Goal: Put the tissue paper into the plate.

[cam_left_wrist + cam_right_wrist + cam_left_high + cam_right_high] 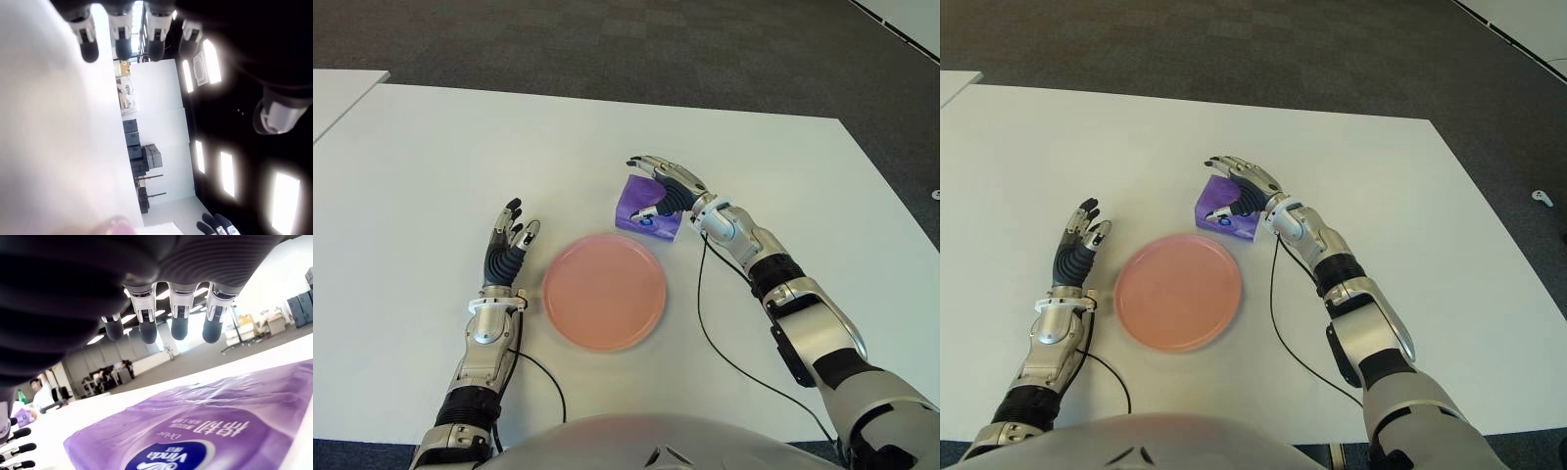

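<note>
From the eye views, a round, smooth pink plate [604,291] is sitting on the matte white table [431,166], near the robot's body. Just beyond its far right edge, a soft purple tissue pack [638,206] of glossy crinkled plastic is lying flat on the table, outside the plate. The right hand [668,188] is arching over the pack with fingers spread wide, gripping nothing. The left hand [506,245] is showing just left of the plate, its fingers extended and relaxed.

In the left wrist view, dark rubbery fingertips [89,49] are pointing out straight, holding nothing.

In the right wrist view, four black-tipped fingers [179,325] are hanging above the pack's shiny wrapper [205,431], apart from it.
</note>
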